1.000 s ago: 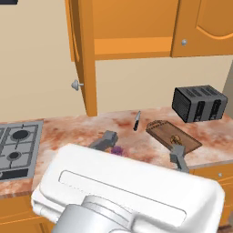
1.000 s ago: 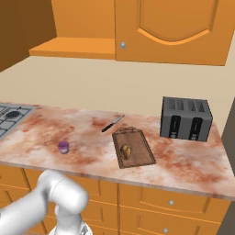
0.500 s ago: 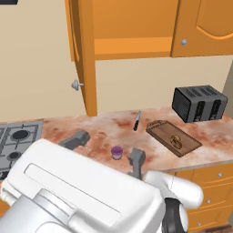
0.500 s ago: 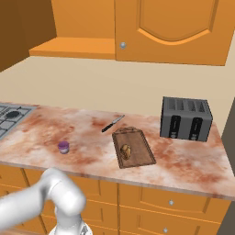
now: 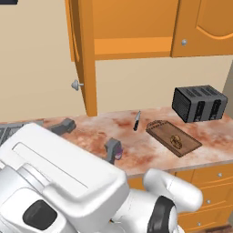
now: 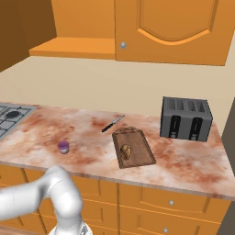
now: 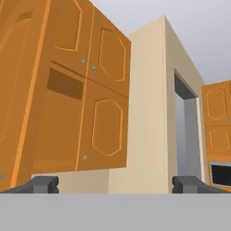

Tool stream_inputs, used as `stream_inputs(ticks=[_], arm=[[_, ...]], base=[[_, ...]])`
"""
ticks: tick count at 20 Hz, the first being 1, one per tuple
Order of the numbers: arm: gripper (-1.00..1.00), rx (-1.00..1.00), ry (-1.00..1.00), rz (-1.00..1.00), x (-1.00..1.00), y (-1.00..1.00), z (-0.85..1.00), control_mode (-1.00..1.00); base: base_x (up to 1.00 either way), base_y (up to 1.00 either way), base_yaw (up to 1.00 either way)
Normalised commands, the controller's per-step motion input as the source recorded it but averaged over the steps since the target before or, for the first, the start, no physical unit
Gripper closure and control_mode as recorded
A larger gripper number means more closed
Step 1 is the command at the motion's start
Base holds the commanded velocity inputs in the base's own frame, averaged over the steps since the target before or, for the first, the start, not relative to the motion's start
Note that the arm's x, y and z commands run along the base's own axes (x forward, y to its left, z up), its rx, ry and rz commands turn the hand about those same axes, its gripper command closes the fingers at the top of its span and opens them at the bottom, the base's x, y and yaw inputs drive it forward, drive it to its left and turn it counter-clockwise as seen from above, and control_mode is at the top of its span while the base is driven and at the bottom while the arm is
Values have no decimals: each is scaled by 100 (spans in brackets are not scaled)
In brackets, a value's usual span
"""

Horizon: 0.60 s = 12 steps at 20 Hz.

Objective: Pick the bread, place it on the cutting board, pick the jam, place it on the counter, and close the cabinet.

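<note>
Now the claw (image 7: 115,184) is spread wide and holds nothing, having swung left off the jam (image 6: 64,147) to face the cabinet (image 7: 67,90). Behind it the jar sits on the counter (image 6: 82,133) and the bread (image 6: 125,149) lies on the cutting board (image 6: 137,153). Only shutting the open door (image 5: 82,59) appears left.

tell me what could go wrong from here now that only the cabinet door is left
The gripper is open and wide, so it might slip off the cabinet door's edge when pushing. The door hangs open above the counter, and the jam sits near the arm's path, so a sweep could knock it. The knife beside the cutting board could also be bumped.
</note>
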Motion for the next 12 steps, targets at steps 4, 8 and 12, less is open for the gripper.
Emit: stream_inputs(ticks=[4,8,12], arm=[[-100,0,-7,-1,48,2,-14,-100],[-100,0,-5,-1,52,0,-3,-100],[-100,0,-5,-3,38,0,-7,-100]], base=[[0,0,0],[0,0,0],[0,0,0]])
